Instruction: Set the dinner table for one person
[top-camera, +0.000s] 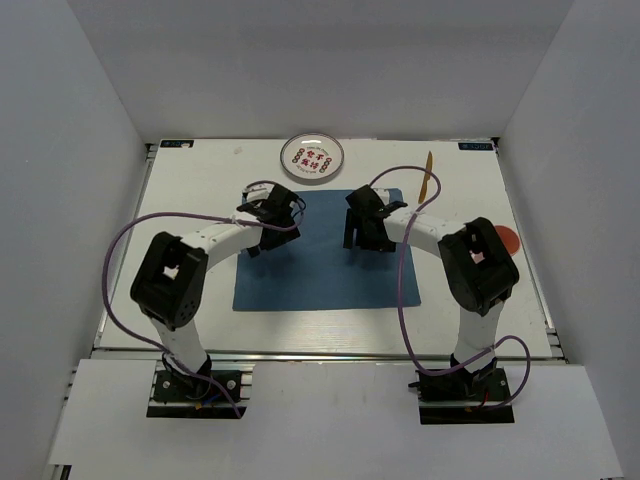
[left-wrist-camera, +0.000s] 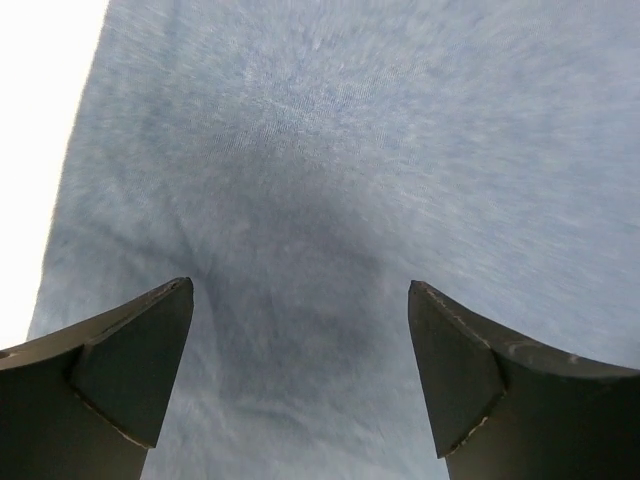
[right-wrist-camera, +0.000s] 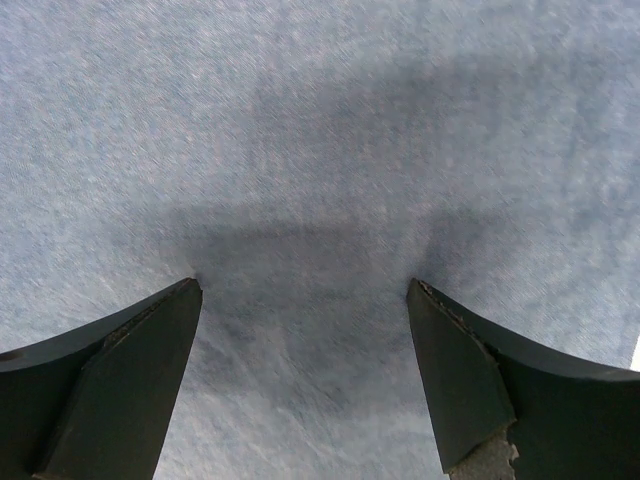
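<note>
The white dinner table (top-camera: 200, 320) carries a blue cloth placemat (top-camera: 320, 275) in its middle. My left gripper (top-camera: 262, 232) is open, its tips low over the mat's left part; the mat fills the left wrist view (left-wrist-camera: 330, 150). My right gripper (top-camera: 362, 238) is open, its tips touching or just above the mat's right part, which fills the right wrist view (right-wrist-camera: 300, 120). A white plate with red marks (top-camera: 312, 157) lies at the table's back centre. An orange utensil (top-camera: 428, 172) lies at the back right. Both grippers hold nothing.
A red round object (top-camera: 507, 240) lies at the right edge, partly behind my right arm. Purple cables loop over both arms. White walls enclose the table on three sides.
</note>
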